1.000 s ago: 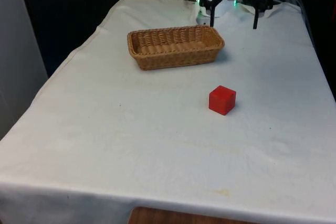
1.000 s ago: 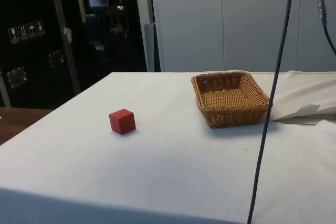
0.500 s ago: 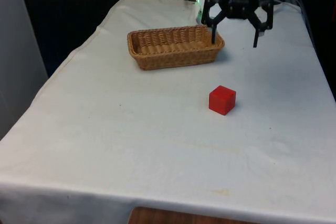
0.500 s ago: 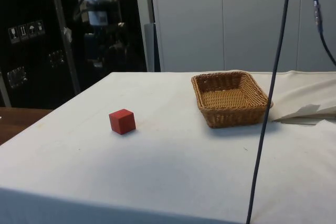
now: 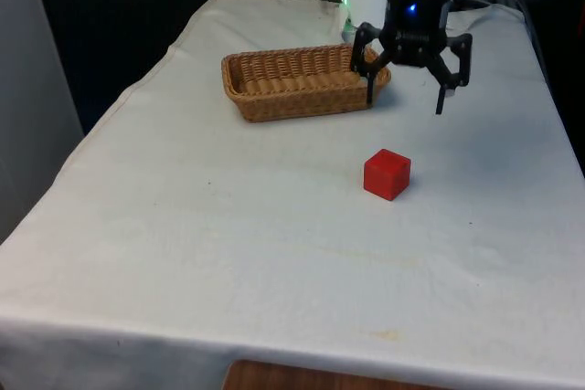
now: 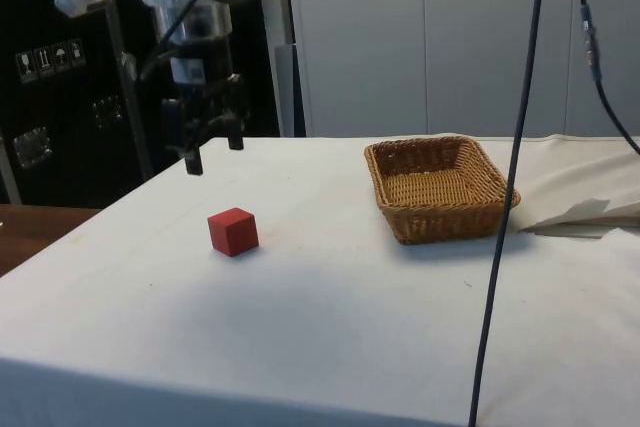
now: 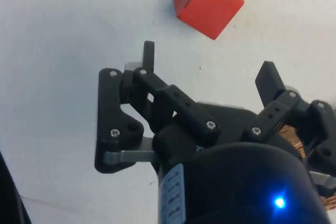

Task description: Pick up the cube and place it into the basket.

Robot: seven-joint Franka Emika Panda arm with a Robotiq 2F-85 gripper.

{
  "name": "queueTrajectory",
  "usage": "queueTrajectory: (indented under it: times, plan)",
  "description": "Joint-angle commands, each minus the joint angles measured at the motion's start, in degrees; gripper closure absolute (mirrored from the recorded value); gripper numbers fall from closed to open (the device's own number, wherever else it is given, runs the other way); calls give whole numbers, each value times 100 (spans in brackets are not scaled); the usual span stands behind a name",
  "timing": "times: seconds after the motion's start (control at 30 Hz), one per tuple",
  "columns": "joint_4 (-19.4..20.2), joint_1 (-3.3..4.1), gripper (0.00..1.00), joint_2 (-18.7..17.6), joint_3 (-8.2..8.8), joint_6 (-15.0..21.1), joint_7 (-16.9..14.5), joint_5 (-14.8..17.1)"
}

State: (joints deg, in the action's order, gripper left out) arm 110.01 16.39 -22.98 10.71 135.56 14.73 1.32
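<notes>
A red cube rests on the white cloth near the table's middle, also visible from the side and from the wrist. The woven wicker basket stands farther back, empty, and appears again in the side view. My black gripper hangs open above the cloth, between the basket's right end and the cube, with nothing between its fingers. In the side view the gripper hovers above and behind the cube. Its fingertips point toward the cube without touching it.
A black cable hangs down across the side view in front of the basket. The cloth bunches into folds beyond the basket. The table's near edge runs across the front.
The gripper has come almost straight down toward the cube, staying open. Cube and basket have not moved.
</notes>
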Motion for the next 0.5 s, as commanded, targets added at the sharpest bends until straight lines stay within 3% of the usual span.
queueTrajectory:
  times: [0.0, 0.47]
  plan:
    - [23, 6, 0, -46, -11, 109, 52, 34]
    - [-29, 34, 0, -344, -29, 292, 424, -17]
